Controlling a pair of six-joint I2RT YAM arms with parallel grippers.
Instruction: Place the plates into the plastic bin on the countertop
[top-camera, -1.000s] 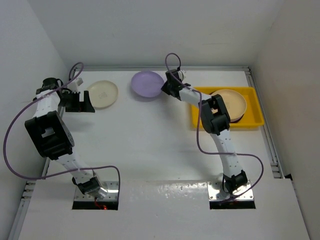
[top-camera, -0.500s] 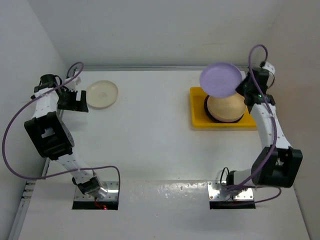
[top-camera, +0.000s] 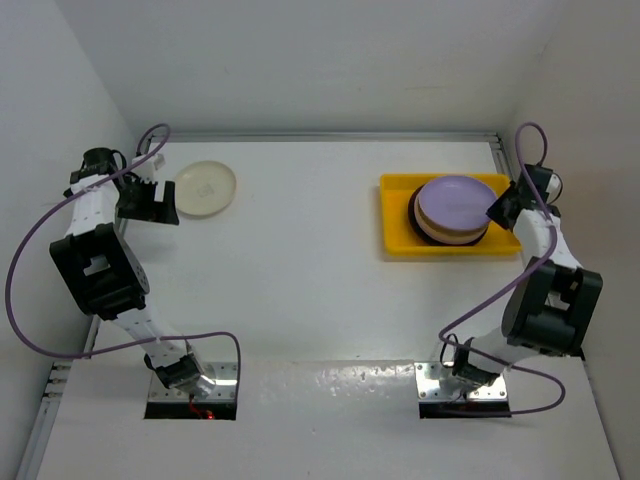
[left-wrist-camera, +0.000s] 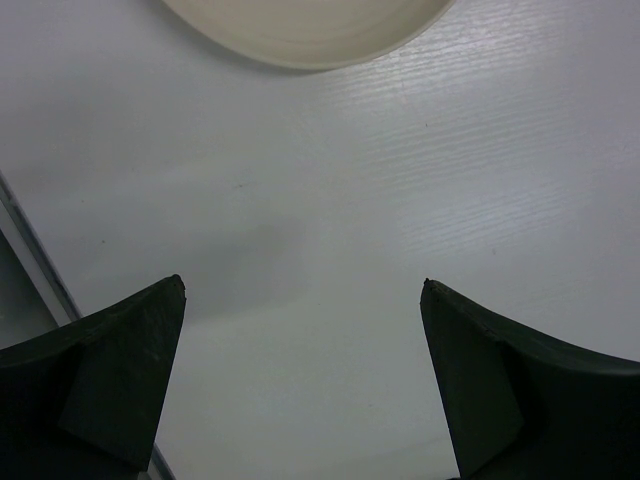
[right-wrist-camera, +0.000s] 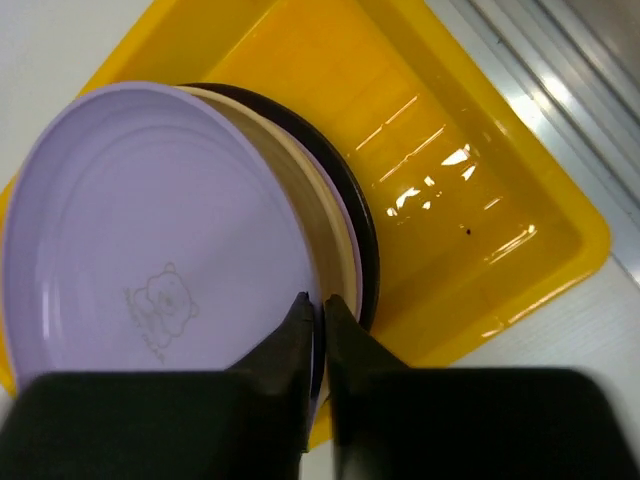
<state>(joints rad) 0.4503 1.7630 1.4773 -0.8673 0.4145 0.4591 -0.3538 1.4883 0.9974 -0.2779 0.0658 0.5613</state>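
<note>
A lilac plate (top-camera: 452, 199) (right-wrist-camera: 150, 240) sits on top of a stack of plates (right-wrist-camera: 345, 235) in the yellow plastic bin (top-camera: 396, 238) (right-wrist-camera: 480, 230) at the back right of the white countertop (top-camera: 300, 290). My right gripper (top-camera: 497, 207) (right-wrist-camera: 320, 305) is shut on the lilac plate's rim, one finger above it and one below. A cream plate (top-camera: 204, 188) (left-wrist-camera: 300, 25) lies alone at the back left. My left gripper (top-camera: 170, 203) (left-wrist-camera: 300, 290) hovers open just left of the cream plate, with only bare countertop between its fingers.
White walls close in the countertop at the back and both sides. A metal rail (right-wrist-camera: 560, 60) runs along the right edge beside the bin. The right end of the bin floor (right-wrist-camera: 440, 150) is bare.
My right arm has swung the lilac plate from the back middle across to the bin and lowered it onto the stack. The left arm has barely moved.
</note>
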